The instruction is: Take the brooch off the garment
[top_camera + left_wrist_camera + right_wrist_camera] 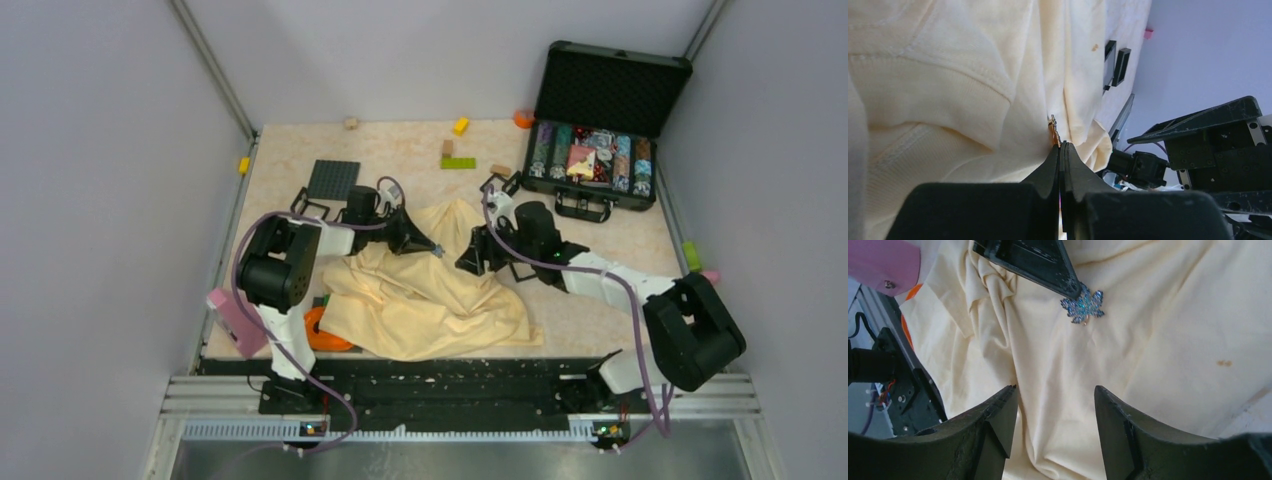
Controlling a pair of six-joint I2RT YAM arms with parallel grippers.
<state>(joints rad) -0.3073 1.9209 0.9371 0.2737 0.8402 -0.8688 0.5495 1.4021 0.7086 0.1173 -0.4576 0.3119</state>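
No readable text, labels or numbers anywhere.

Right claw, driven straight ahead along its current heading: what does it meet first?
Probably the cream garment, at bare cloth just short of the blue brooch that the left claw pinches; depth is unclear.

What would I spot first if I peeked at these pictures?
A big creamy-yellow shirt lies crumpled in the middle of the table, with both arms reaching onto it. On it sparkles a blue leaf-shaped brooch, which the left gripper pinches at the edge while the right gripper hangs open nearby. At the back right stands an open black case with rows of colourful chips.
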